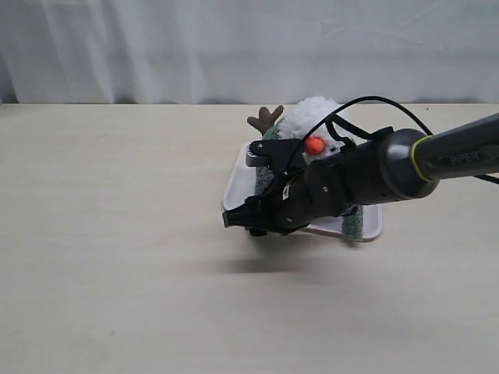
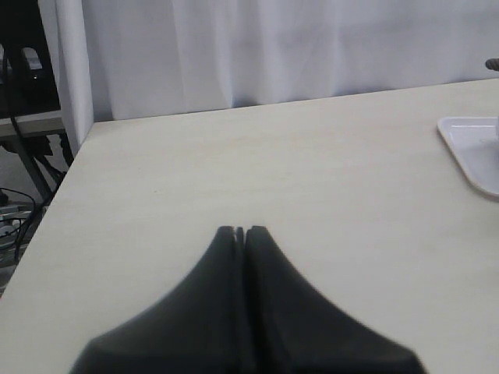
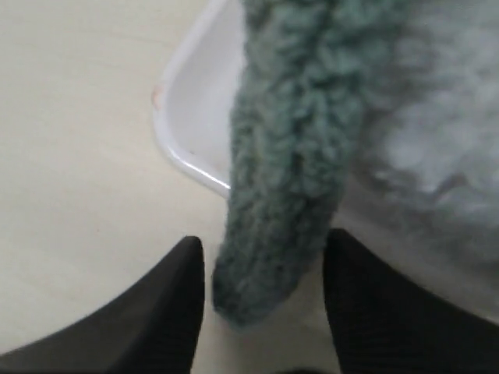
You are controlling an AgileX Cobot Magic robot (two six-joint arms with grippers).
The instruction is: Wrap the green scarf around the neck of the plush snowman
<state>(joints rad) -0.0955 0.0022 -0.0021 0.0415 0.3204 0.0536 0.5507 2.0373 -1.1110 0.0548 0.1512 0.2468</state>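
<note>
The plush snowman [image 1: 318, 115] lies on a white tray [image 1: 234, 193], its orange nose [image 1: 315, 145] and one brown twig arm [image 1: 267, 118] showing above my right arm. The green scarf [image 1: 355, 221] runs under and beside it; most of it is hidden by the arm. My right gripper [image 1: 243, 222] hovers at the tray's near left corner. In the right wrist view the gripper [image 3: 265, 253] is open, with the scarf's loose end [image 3: 284, 179] hanging between its fingers without being clamped, next to the white body [image 3: 437, 148]. My left gripper [image 2: 240, 231] is shut and holds nothing.
The tray's rim [image 3: 183, 152] curves just beyond the right fingers, and one corner of it [image 2: 472, 148] shows in the left wrist view. Pale tabletop [image 1: 117, 234] spreads all around. A white curtain [image 1: 234, 47] hangs behind the table's far edge.
</note>
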